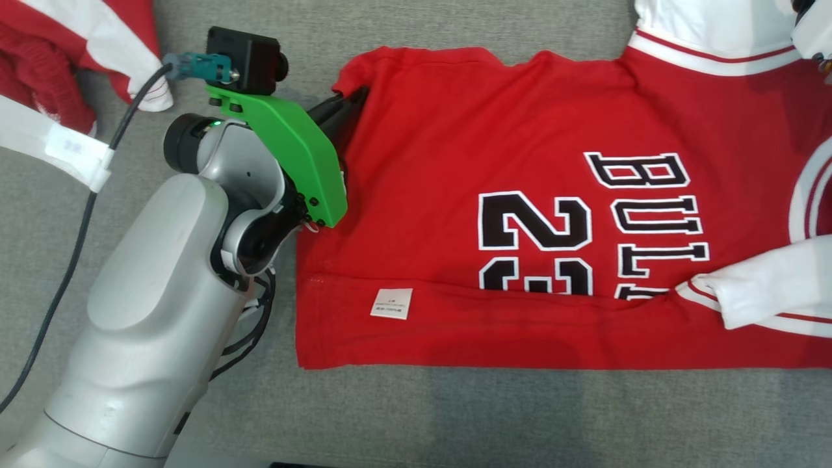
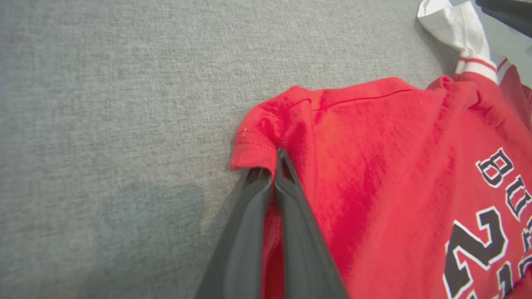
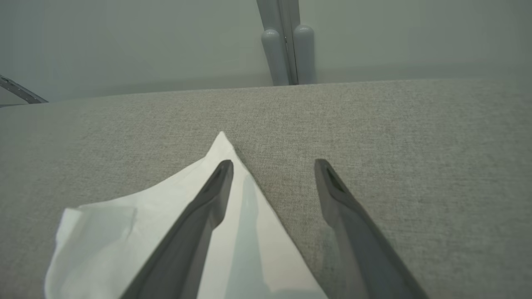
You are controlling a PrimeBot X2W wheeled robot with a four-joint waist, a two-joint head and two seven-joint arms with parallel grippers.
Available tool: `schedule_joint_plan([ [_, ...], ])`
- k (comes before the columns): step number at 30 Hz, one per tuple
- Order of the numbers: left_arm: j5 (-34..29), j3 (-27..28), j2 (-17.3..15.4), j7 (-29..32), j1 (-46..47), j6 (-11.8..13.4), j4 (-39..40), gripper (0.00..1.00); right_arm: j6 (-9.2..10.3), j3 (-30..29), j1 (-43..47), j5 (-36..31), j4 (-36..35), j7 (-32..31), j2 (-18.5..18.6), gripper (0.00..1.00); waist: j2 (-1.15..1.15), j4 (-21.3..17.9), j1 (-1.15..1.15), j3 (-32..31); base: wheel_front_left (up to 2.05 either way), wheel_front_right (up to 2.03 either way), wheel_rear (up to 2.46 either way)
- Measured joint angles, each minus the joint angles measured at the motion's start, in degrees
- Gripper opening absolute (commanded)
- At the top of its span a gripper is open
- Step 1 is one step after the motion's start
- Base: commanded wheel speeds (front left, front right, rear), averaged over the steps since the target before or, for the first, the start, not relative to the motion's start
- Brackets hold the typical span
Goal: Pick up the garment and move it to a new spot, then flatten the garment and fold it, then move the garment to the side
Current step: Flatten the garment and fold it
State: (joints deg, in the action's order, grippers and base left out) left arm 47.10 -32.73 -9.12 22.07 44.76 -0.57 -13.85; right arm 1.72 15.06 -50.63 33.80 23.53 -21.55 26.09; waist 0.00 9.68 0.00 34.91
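Left pincer [image 2: 277,160] clamped on corner of red printed fabric jersey [image 2: 374,137], mid-frame; I judge folding; next, lift corner across.

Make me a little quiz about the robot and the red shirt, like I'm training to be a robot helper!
1. True or false: the left gripper is pinching a corner of the red jersey.
2. Pick one. The right gripper is: A) shut on a sock, B) open, with one finger over white cloth, C) holding a cup.
3. Fill in the gap: the small label on the folded-up lower part of the jersey is coloured ___.

Key: 1 true; 2 B; 3 white.
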Motion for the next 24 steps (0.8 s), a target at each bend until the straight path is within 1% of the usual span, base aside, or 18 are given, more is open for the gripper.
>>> schedule_joint_plan([
  [5,0.0,-0.5,0.6,-0.7,0.1,-0.5,0.2,0.00,0.23,-0.1,-1.7,0.1,1.2,0.1,-0.3,1.00,0.00,2.4,0.00,0.5,0.00,0.00,0.00],
  [8,-0.5,-0.3,0.6,-1.7,0.2,-0.5,-0.3,0.00,-0.14,0.9,-2.0,0.1,2.8,0.2,-1.3,1.00,0.00,3.8,0.00,1.1,0.00,0.00,0.00],
  [11,-0.6,-0.3,0.6,-2.0,0.2,-0.5,-0.5,0.00,-0.19,1.4,-2.0,0.1,3.6,0.2,-1.8,1.00,0.00,4.2,0.00,1.2,0.00,0.00,0.00],
  [19,-0.6,-0.3,1.1,-2.4,0.2,-0.9,-0.7,0.00,-0.38,1.4,-3.2,-0.5,5.8,0.4,-0.6,1.00,0.00,5.0,0.00,1.4,0.00,0.00,0.00],
  [20,-0.6,-0.3,1.1,-2.4,0.2,-1.0,-0.7,0.00,-0.38,1.4,-3.3,-0.6,6.1,0.7,-0.6,0.89,0.00,5.1,0.00,1.5,0.00,0.00,0.00],
  [21,-0.6,-0.3,1.1,-2.4,0.2,-1.0,-0.7,0.00,-0.38,1.5,-3.4,-0.6,6.4,0.8,-0.6,0.69,0.00,5.2,0.00,1.5,0.00,0.00,0.00],
  [22,-0.6,-0.3,1.1,-2.5,0.2,-1.0,-0.7,0.00,-0.38,1.5,-3.5,-0.7,6.6,0.9,-0.5,0.37,0.00,5.3,0.00,1.6,0.00,0.00,0.00],
  [23,-0.6,-0.3,1.2,-2.9,0.2,-1.0,-0.8,0.00,-0.40,1.7,-3.7,-1.0,6.8,1.3,-0.5,0.00,0.00,5.3,0.00,1.6,0.00,0.00,0.00],
  [24,-0.6,-0.3,1.2,-3.0,0.2,-1.0,-1.0,0.00,-0.40,1.8,-3.8,-1.6,7.0,1.6,-0.5,0.00,0.00,5.4,0.00,1.7,0.00,0.00,0.00],
])
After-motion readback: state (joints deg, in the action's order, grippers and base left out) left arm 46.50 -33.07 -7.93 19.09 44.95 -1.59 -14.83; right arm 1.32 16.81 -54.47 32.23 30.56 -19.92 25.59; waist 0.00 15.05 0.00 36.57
